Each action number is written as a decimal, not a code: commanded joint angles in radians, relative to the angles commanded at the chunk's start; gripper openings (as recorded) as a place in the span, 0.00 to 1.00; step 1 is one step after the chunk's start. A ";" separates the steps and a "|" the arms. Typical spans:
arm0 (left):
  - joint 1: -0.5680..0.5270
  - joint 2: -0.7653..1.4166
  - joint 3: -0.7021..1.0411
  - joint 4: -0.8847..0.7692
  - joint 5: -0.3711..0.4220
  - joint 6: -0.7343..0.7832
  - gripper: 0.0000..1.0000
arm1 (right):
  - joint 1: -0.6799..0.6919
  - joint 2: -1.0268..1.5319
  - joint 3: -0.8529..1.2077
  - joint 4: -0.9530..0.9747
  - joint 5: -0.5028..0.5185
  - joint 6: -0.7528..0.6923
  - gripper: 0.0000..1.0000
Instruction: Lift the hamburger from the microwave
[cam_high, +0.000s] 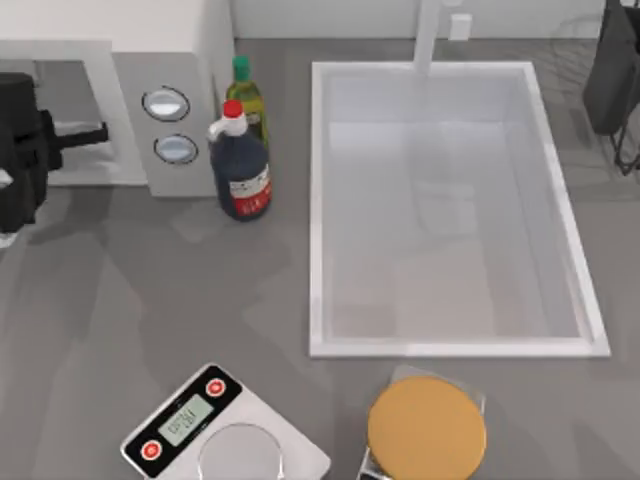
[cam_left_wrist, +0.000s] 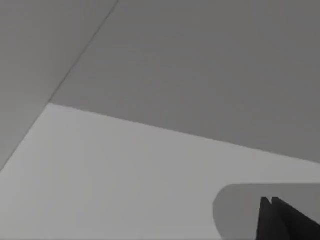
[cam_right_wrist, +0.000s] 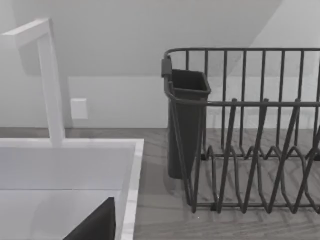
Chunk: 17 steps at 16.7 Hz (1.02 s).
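The left arm's tool is reaching into the pale grey cavity of the large white boxy microwave, which is standing at the far left of the grey tabletop. Whether its fingers are spread or closed, I cannot tell. The hamburger is not visible, so by my judgement the grasp and the lift are both remaining. The right arm is sitting parked at the far right, well apart from the microwave.

Beside the microwave are standing two bottles: one dark bottle with a red cap and one green bottle. Farther off are lying one white rectangular sink basin, one white kitchen scale, one flat tan-orange disc and one dark wire dish rack.
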 joint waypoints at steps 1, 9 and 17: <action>-0.041 -0.087 -0.071 -0.021 -0.039 -0.014 0.00 | 0.000 0.000 0.000 0.000 0.000 0.000 1.00; -0.248 -0.462 -0.419 -0.132 -0.237 -0.084 0.00 | 0.000 0.000 0.000 0.000 0.000 0.000 1.00; -0.237 -0.393 -0.433 -0.061 -0.239 -0.084 0.00 | 0.000 0.000 0.000 0.000 0.000 0.000 1.00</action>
